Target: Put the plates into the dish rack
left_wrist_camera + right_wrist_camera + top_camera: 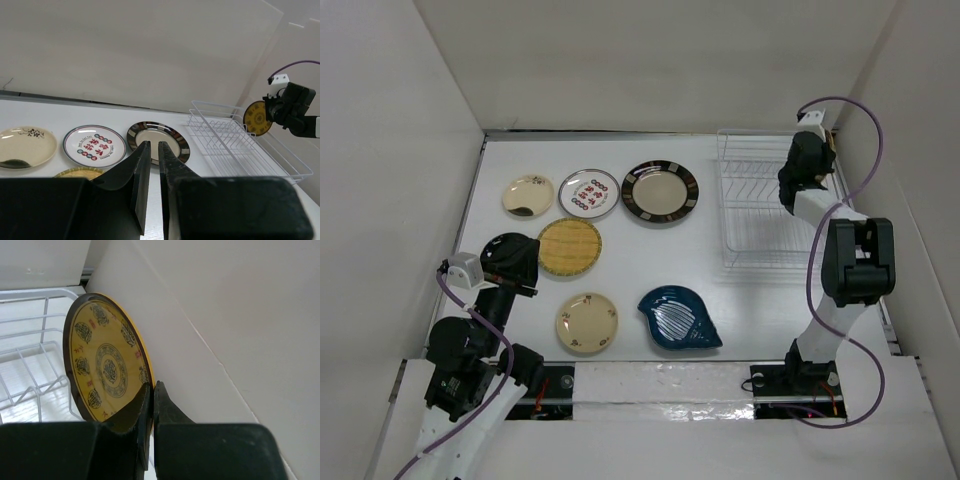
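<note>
Looking first at the top cam: seven plates lie flat on the worktop [750,300], the woven yellow plate [569,247] just beside the left arm [480,340], so a careless swing could shove it into its neighbours. The dish rack [760,215] stands at the right w/ the right arm [855,260] reaching over its far end, close to the side wall [910,120]; there's little room, so a knock vs. the wall is possible. Left wrist cam: left fingers [141,187] are nearly together, slim gap, nothing btwn them. The brown-yellow plate [257,117] hangs upright at the rack's far end; can't tell if it touches the wires. Right wrist cam: right fingers [167,407] are clamped on that plate's rim only. W/ such a thin edge grip the plate may pivot or slip while lowering. If the rim lands on a wire, not btwn prongs, it could tip or push the light rack.
</note>
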Robot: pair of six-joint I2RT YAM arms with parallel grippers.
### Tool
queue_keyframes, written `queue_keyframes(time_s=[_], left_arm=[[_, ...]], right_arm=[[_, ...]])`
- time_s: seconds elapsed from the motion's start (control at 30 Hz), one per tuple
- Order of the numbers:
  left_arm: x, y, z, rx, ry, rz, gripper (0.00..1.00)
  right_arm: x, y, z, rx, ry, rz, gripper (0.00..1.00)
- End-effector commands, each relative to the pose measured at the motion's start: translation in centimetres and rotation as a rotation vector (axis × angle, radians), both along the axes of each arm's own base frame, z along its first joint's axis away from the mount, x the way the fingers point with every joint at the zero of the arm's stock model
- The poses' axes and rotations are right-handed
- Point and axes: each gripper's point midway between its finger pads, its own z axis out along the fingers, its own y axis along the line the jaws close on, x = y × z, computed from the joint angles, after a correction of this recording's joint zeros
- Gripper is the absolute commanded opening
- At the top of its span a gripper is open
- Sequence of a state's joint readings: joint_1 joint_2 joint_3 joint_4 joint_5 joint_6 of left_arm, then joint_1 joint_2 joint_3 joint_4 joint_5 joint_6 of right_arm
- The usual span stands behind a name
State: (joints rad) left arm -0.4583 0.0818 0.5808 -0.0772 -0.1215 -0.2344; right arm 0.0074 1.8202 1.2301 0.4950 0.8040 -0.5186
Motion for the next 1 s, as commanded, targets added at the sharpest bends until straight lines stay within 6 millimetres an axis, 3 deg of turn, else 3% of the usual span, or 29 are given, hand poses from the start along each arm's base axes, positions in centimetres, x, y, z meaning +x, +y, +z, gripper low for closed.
queue_keyframes(time_s=[0.0, 0.13, 0.23, 0.27, 0.3, 0.4, 0.43, 0.5, 0.53, 0.57, 0.6, 0.63, 0.67, 0.7, 0.77, 0.8, 0.87, 0.9, 0.93, 0.97], left_arm=[[-0.1, 0.0, 1.3, -0.024, -0.031, -0.004, 0.1], [-0.1, 0.0, 1.2, -0.023, -0.029, -0.003, 0.1], [-0.1, 0.0, 1.2, -0.022, -0.026, -0.003, 0.1], [0.0, 0.0, 1.1, -0.021, -0.024, -0.003, 0.1], [0.0, -0.1, 1.1, -0.02, -0.024, -0.003, 0.1], [0.2, -0.2, 0.9, -0.017, -0.015, -0.005, 0.1], [0.2, -0.2, 0.9, -0.016, -0.012, -0.003, 0.1], [0.5, -0.3, 0.6, -0.011, -0.001, -0.002, 0.1], [0.6, -0.2, 0.6, -0.01, 0.0, 0.002, 0.1], [0.7, -0.2, 0.5, -0.008, 0.006, 0.005, 0.1], [0.9, -0.3, 0.2, -0.003, 0.017, 0.008, 0.1], [1.1, -0.3, 0.1, -0.002, 0.024, 0.014, 0.1], [1.2, -0.3, 0.0, 0.0, 0.029, 0.017, 0.1], [1.3, -0.3, -0.1, 0.003, 0.035, 0.02, 0.1], [1.7, -0.4, -0.5, 0.01, 0.05, 0.025, 0.1], [1.9, -0.4, -0.7, 0.014, 0.059, 0.028, 0.1], [2.4, -0.5, -1.1, 0.024, 0.079, 0.034, 0.09], [2.6, -0.5, -1.3, 0.028, 0.086, 0.039, 0.09], [2.8, -0.5, -1.4, 0.031, 0.094, 0.047, 0.09], [3.1, -0.5, -1.7, 0.038, 0.108, 0.055, 0.09]], right_arm=[[0.6, 1.7, 0.0, -0.017, -0.055, 0.026, 0.04], [0.3, 1.4, -1.5, -0.015, -0.037, -0.002, 0.17], [0.1, 1.3, -0.4, 0.003, -0.072, -0.015, 0.31], [0.0, 1.2, 0.2, 0.01, -0.089, -0.028, 0.41], [0.0, 1.2, 1.1, 0.021, -0.111, -0.03, 0.45], [0.0, 2.3, 5.5, 0.094, -0.225, -0.03, 0.58], [-0.2, 2.6, 7.9, 0.16, -0.288, -0.03, 0.59], [0.1, 5.9, 10.2, 0.26, -0.339, 0.067, 0.59], [-0.2, 7.7, 9.9, 0.356, -0.333, 0.107, 0.55], [-0.5, 12.0, 12.3, 0.438, -0.357, 0.278, 0.4], [-0.9, 14.8, 12.6, 0.511, -0.357, 0.372, 0.29], [-2.4, 20.5, 12.4, 0.625, -0.321, 0.552, 0.04], [-2.9, 21.7, 11.9, 0.669, -0.301, 0.612, 0.0], [-4.2, 26.4, 11.2, 0.731, -0.248, 0.746, 0.0], [-6.9, 33.4, 9.1, 0.875, -0.123, 0.975, 0.0], [-9.3, 37.7, 6.7, 0.912, -0.015, 1.079, 0.0], [-12.5, 42.5, 4.1, 0.975, 0.131, 1.208, 0.0], [-13.8, 44.4, 1.2, 0.983, 0.247, 1.237, 0.0], [-16.2, 47.1, 0.0, 0.976, 0.34, 1.306, 0.01], [-18.0, 49.0, -1.1, 0.99, 0.428, 1.381, 0.11]])
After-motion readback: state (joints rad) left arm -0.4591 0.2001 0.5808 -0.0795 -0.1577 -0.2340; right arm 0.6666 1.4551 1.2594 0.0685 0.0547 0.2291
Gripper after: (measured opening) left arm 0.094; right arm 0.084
